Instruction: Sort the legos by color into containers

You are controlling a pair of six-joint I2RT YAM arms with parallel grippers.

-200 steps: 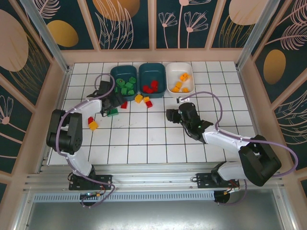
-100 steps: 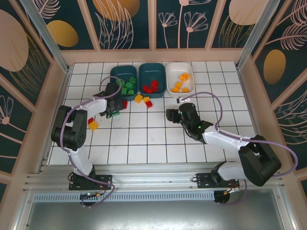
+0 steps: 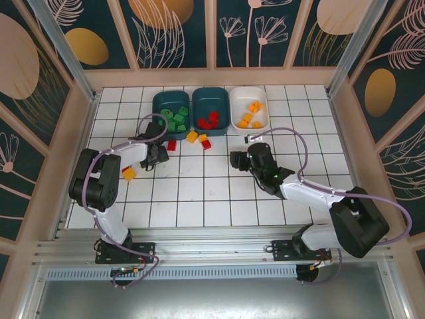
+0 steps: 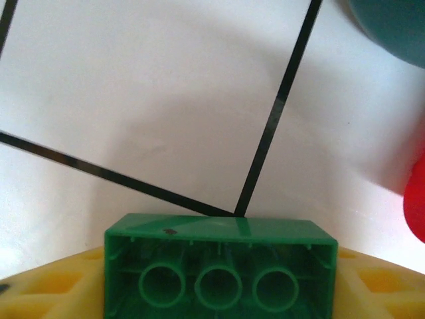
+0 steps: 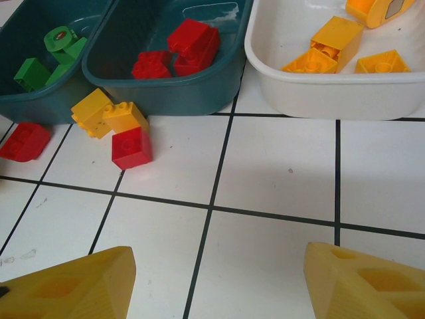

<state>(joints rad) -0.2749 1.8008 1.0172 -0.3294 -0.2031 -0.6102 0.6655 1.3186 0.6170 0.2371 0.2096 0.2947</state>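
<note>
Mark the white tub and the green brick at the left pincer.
white tub (image 5: pixel 319 100): right wrist view, on its near outer wall.
green brick (image 4: pixel 219 266): left wrist view, on its hollow underside.

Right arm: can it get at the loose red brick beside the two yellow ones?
Probably yes. The right claw is open and faces the red brick across bare tile, nothing between. The yellow bricks sit close behind it, so they may get nudged.

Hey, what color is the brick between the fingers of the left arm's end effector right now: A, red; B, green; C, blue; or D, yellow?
B: the left wrist view shows a green brick sitting between the yellow fingers of the left end effector.
</note>
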